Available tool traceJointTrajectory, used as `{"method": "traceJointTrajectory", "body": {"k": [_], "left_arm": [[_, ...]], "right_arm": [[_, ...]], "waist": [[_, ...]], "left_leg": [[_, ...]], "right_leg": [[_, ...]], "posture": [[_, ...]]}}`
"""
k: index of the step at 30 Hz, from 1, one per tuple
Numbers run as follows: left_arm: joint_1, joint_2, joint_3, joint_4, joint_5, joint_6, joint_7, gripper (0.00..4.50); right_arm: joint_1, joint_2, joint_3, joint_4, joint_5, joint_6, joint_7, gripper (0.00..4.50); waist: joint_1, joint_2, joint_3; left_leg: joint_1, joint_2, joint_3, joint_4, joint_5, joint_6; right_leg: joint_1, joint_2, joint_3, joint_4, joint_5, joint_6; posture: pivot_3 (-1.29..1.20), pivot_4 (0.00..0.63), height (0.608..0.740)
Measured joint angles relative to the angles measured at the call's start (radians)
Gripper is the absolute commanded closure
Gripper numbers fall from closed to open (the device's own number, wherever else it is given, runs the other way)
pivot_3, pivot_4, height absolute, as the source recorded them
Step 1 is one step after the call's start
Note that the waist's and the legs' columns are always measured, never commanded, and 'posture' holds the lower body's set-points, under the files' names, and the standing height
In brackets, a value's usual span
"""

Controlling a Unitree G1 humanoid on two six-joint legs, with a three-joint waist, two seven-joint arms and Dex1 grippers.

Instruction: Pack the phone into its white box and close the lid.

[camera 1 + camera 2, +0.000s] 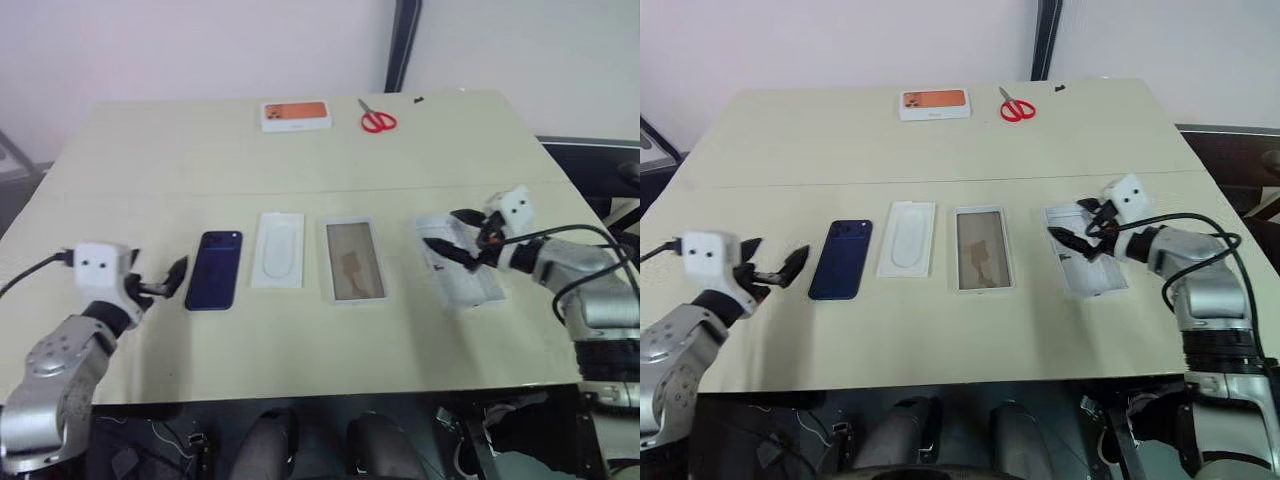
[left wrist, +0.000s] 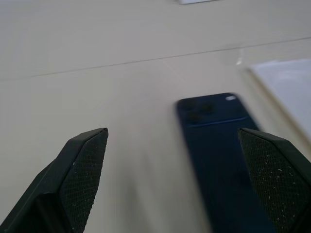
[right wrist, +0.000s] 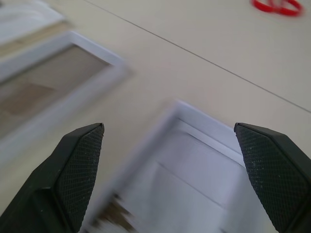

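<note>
The navy-blue phone (image 1: 214,270) lies back up on the table, left of centre. My left gripper (image 1: 165,281) hovers open just to its left, and the phone (image 2: 218,155) lies beside the right finger in the left wrist view. The shallow white box (image 1: 353,260) with its beige inner panel sits open at the centre. To its right lies the lid (image 1: 462,268), white inside facing up. My right gripper (image 1: 446,233) hangs open over the lid's far end, holding nothing; the lid (image 3: 194,184) lies just under its open fingers in the right wrist view.
A thin white insert (image 1: 278,250) with an oval recess lies between the phone and the box. At the table's far edge sit a small white box with an orange picture (image 1: 296,115) and red scissors (image 1: 378,121). The table's front edge (image 1: 330,395) is close below the row.
</note>
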Motion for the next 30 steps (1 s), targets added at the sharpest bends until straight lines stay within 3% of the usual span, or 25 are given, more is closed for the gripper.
{"method": "traceJointTrajectory", "body": {"k": [5, 9, 15, 22, 25, 30], "left_arm": [[-0.110, -0.011, -0.149, -0.037, -0.041, 0.189, 0.037, 0.03], [-0.286, -0.067, -0.193, 0.015, -0.049, 0.393, 0.135, 0.03], [-0.463, -0.201, -0.177, 0.145, -0.065, 0.615, 0.224, 0.03], [-0.565, -0.269, -0.140, 0.248, -0.059, 0.727, 0.256, 0.03], [-0.584, -0.284, -0.117, 0.270, -0.054, 0.744, 0.265, 0.80], [-0.593, -0.293, -0.099, 0.307, -0.034, 0.743, 0.271, 3.17]], "right_arm": [[0.035, 0.010, 0.088, -0.213, 0.023, 0.067, 0.004, 0.01], [0.047, 0.017, 0.125, -0.300, 0.038, 0.093, 0.003, 0.01], [0.055, 0.042, 0.142, -0.317, 0.044, 0.105, -0.007, 0.01], [0.072, 0.047, 0.151, -0.320, 0.044, 0.099, -0.017, 0.01], [0.083, 0.046, 0.151, -0.331, 0.043, 0.097, -0.026, 0.00], [0.110, 0.046, 0.150, -0.357, 0.043, 0.096, -0.044, 0.00]], "waist": [[-0.001, 0.000, 0.000], [0.003, -0.001, 0.000], [-0.002, -0.001, 0.000], [-0.001, -0.001, 0.000], [0.000, -0.001, 0.000], [0.002, -0.001, 0.000]], "left_leg": [[0.000, 0.000, 0.000, 0.000, 0.000, 0.000], [0.000, 0.000, -0.001, 0.002, 0.000, 0.000], [0.000, 0.000, -0.001, 0.002, 0.001, -0.001], [0.000, 0.000, -0.001, 0.002, 0.002, -0.003], [0.000, 0.000, -0.001, 0.003, 0.003, -0.005], [0.000, 0.000, -0.001, 0.003, 0.003, -0.005]], "right_leg": [[0.000, 0.001, 0.000, 0.001, 0.000, 0.000], [0.000, 0.001, -0.001, 0.001, 0.000, 0.000], [0.000, 0.001, -0.001, 0.002, 0.000, 0.000], [0.000, 0.001, -0.001, 0.002, 0.000, 0.000], [0.000, 0.001, -0.001, 0.002, 0.000, 0.000], [0.000, 0.001, 0.000, 0.002, 0.000, 0.000]], "posture": [[0.00, 0.150, 0.740], [0.00, 0.150, 0.740], [0.00, 0.150, 0.740], [0.00, 0.150, 0.740], [0.00, 0.150, 0.740], [0.00, 0.150, 0.740]]}}
